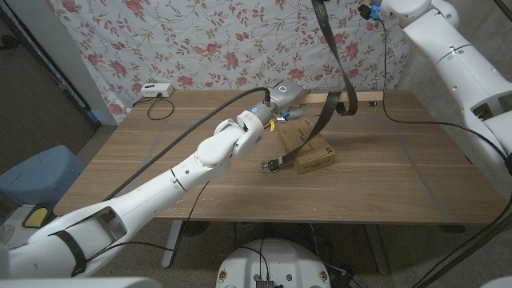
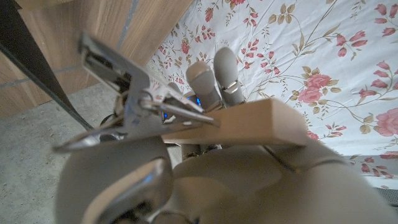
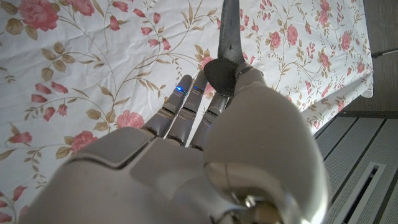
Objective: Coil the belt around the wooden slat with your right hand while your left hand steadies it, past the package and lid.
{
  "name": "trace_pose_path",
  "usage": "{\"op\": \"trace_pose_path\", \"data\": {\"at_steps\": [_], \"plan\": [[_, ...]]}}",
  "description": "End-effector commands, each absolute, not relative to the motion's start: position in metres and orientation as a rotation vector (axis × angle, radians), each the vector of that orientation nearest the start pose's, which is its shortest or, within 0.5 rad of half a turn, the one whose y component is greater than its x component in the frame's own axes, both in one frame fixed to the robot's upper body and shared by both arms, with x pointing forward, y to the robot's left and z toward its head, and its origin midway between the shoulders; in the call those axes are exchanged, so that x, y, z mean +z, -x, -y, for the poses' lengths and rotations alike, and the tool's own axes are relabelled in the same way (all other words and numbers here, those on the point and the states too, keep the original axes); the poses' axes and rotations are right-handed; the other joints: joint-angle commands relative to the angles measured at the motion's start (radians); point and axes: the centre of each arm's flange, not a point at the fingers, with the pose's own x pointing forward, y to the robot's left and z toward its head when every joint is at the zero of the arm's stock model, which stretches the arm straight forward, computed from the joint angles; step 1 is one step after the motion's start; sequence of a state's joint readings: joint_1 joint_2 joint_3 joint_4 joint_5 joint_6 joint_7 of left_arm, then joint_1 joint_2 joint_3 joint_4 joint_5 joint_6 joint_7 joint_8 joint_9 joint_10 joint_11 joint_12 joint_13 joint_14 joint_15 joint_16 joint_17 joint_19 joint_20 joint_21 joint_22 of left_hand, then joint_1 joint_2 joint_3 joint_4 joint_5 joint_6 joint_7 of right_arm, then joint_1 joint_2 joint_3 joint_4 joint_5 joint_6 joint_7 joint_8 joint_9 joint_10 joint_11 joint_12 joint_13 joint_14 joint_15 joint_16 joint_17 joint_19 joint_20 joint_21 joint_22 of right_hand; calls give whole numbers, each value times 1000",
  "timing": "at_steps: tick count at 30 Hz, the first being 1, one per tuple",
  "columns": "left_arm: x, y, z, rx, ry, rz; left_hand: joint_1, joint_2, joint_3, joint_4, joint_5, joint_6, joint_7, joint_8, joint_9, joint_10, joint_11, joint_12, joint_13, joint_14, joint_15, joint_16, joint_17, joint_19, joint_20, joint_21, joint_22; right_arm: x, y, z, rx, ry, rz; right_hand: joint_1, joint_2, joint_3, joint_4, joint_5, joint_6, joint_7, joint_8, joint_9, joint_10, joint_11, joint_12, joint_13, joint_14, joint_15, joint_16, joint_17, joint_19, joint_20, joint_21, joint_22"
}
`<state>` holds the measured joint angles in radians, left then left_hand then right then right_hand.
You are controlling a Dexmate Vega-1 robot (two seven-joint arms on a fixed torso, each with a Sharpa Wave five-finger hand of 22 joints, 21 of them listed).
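In the head view my left hand [image 1: 282, 99] grips one end of the wooden slat [image 1: 320, 97] above the far middle of the table. The black belt [image 1: 350, 100] loops around the slat's middle. One part rises out of the picture's top; the other runs down over the cardboard package [image 1: 314, 158] to its buckle [image 1: 272, 166] on the table. The right wrist view shows my right hand [image 3: 205, 143] pinching the belt [image 3: 230, 31] between thumb and fingers, high in front of the flowered wall. In the left wrist view my left hand [image 2: 205, 174] holds the slat [image 2: 249, 121] beside a metal clip-like piece [image 2: 124, 81].
My right arm [image 1: 448, 56] comes in from the upper right corner above the table [image 1: 160, 176]. A white power strip [image 1: 156, 90] lies at the far left edge and a black cable [image 1: 384, 88] hangs at the far right. A blue bin [image 1: 44, 172] stands on the floor to the left.
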<state>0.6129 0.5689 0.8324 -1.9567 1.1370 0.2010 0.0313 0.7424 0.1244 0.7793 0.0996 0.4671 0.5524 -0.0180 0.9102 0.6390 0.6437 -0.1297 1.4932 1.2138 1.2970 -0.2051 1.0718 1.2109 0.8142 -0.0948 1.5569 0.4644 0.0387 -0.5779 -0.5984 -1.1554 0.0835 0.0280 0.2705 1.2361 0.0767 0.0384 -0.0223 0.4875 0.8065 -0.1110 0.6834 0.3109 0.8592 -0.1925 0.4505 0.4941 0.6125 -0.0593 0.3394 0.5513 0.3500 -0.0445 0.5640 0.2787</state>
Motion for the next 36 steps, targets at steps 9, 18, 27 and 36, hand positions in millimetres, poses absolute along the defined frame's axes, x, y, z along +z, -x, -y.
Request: {"op": "trace_pose_path", "data": {"at_steps": [9, 18, 27, 36], "plan": [[104, -470, -55, 275, -1524, 1289, -25, 28, 57, 60, 10, 1, 1, 10, -1, 1, -1, 4, 11, 0, -3, -4, -2, 2, -67, 0, 3, 309, -693, 315, 105, 844, 477, 10, 6, -11, -1, -7, 53, -35, 43, 160, 7, 8, -6, 5, 3, -167, -9, -3, 5, -51, 6, -9], [104, -454, -58, 271, -1439, 1311, -26, 29, 57, 60, 11, 0, 1, 15, -1, 4, -1, 2, 6, 3, -3, -2, 1, 1, -66, 1, 6, 282, -702, 360, -1, 755, 396, 13, 9, -18, 0, -8, 53, -34, 41, 158, 5, 9, -9, 8, 6, -167, -14, -5, 5, -48, 7, -17], [100, -456, -59, 260, -1442, 1256, -26, 30, 57, 60, 11, 0, 2, 16, -5, 3, -2, 4, 6, 2, -3, -4, -1, 2, -67, 1, 4, 268, -696, 414, -69, 662, 382, 16, 12, -26, 2, -10, 53, -35, 41, 159, 6, 8, -11, 11, 5, -166, -21, -7, 4, -47, 7, -25], [101, -459, -52, 250, -1442, 1264, -26, 30, 57, 59, 10, -3, 2, 19, -8, 3, -1, 4, 4, 3, -3, -4, -1, 1, -67, 0, 3, 262, -678, 451, -35, 640, 445, 19, 15, -32, 3, -11, 52, -35, 40, 160, 6, 7, -15, 12, 7, -166, -25, -9, 2, -47, 8, -32]]}}
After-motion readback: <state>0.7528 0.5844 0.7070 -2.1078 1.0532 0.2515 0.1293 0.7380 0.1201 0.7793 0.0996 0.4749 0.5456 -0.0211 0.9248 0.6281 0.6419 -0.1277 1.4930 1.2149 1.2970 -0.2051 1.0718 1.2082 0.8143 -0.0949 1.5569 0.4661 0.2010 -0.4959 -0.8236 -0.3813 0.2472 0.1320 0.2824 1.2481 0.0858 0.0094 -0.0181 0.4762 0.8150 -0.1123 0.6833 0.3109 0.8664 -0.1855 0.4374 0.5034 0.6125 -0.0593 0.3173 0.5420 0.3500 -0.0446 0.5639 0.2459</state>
